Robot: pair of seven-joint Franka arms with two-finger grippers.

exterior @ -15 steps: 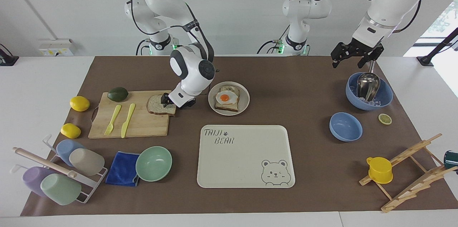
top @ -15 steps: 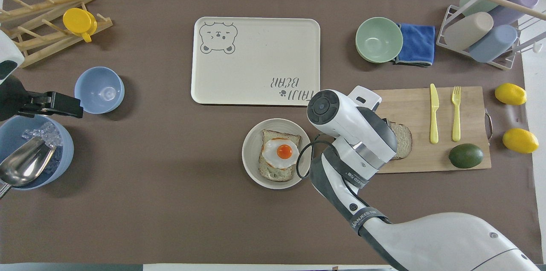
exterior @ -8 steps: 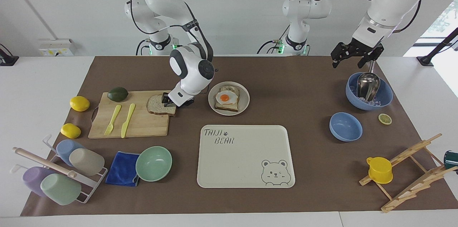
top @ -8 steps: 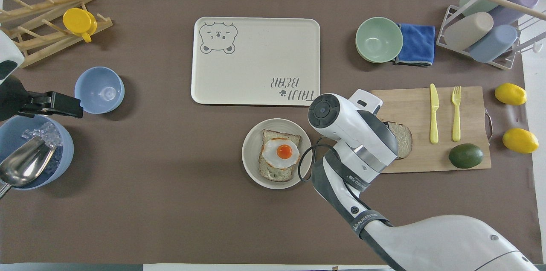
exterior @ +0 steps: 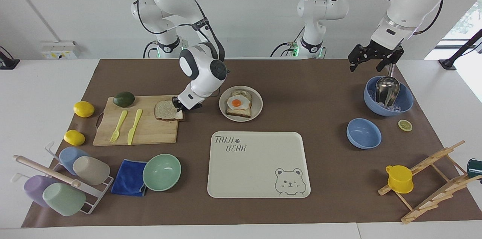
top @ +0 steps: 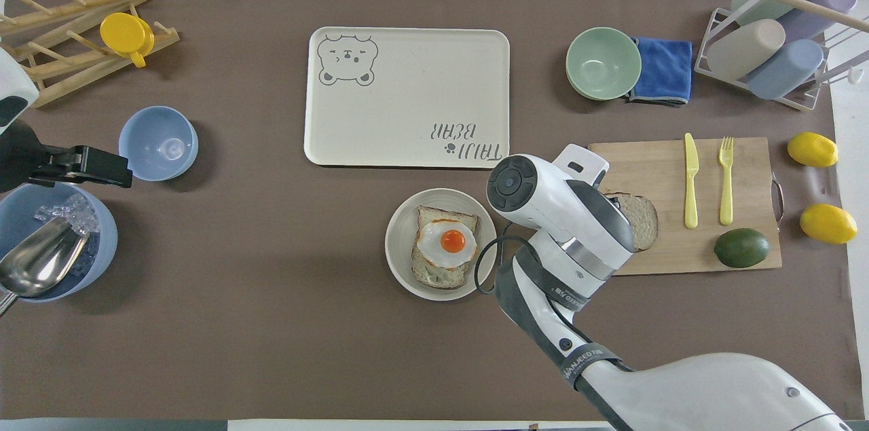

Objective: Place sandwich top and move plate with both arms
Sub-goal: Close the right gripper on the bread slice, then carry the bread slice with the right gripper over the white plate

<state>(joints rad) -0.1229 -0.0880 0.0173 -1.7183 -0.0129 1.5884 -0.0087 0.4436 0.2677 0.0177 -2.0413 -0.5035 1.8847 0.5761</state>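
Moved since earlier: right gripper (exterior: 180, 105) has closed on the sandwich top (exterior: 165, 110) at its edge nearest the plate; slice still on the board, hardly shifted.
Right gripper state: fingertips pinched together on the sandwich top's crust edge, holding it; arm comes down over the end of the cutting board (exterior: 150, 133) nearest the plate.
Sandwich top: on the cutting board, at the corner toward the plate; mostly hidden under the right arm in the overhead view, only its outer part showing (top: 643, 219).
Left gripper (exterior: 371, 60): waiting in the air over the deep blue bowl (exterior: 404, 100), fingers spread wide, nothing in it.
Plate (exterior: 257, 111): on the desk (exterior: 320, 88) just beside the cutting board, nearer the robots than the tray (exterior: 260, 171); apart from both grippers.
On plate: egg bread (exterior: 238, 105), a slice topped with a fried egg.
Cutting board extras: yellow knife (exterior: 134, 126), yellow fork (exterior: 118, 125), avocado (exterior: 124, 99) at the corner nearest the robots.
Deep blue bowl: holds ice and a metal scoop (exterior: 386, 89).
Right arm's end of desk: two lemons (exterior: 83, 109), cup rack (exterior: 56, 178), blue cloth (exterior: 129, 177), mint-green bowl (exterior: 162, 172).
Left arm's end of desk: empty blue bowl (exterior: 363, 133), lemon slice (exterior: 405, 125), wooden rack (exterior: 433, 182) with yellow cup (exterior: 400, 178).
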